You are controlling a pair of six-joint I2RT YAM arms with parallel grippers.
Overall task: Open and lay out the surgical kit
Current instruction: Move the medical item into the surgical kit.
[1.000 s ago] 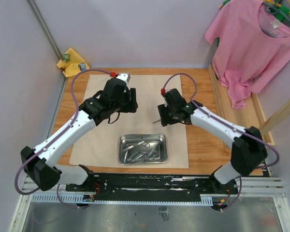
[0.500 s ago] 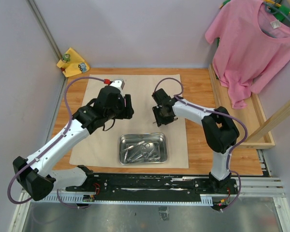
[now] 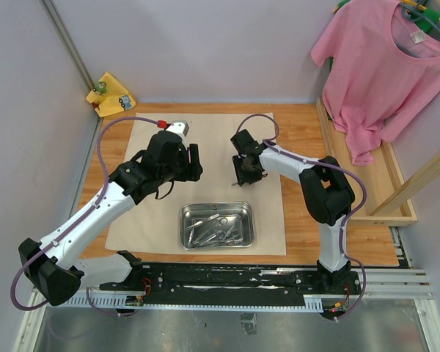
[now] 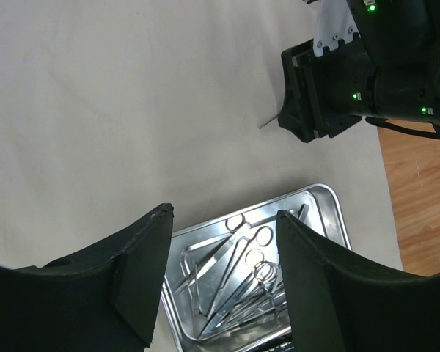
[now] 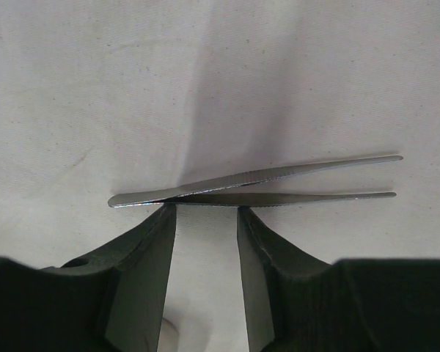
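Tweezers (image 5: 293, 196) whole before right end effector (image 5: 205, 211) (left wrist: tip only)

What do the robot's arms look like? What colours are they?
Both the left arm and right arm have white tube-shaped links with chunky black joints. A thin purple cable loops along each. The left gripper and right gripper have two black wedge-shaped fingers each; green lights glow on the right one.

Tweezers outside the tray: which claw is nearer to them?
Right. The right claw is right at the tweezers, almost touching them. The left claw is well apart, across the cloth to their left.
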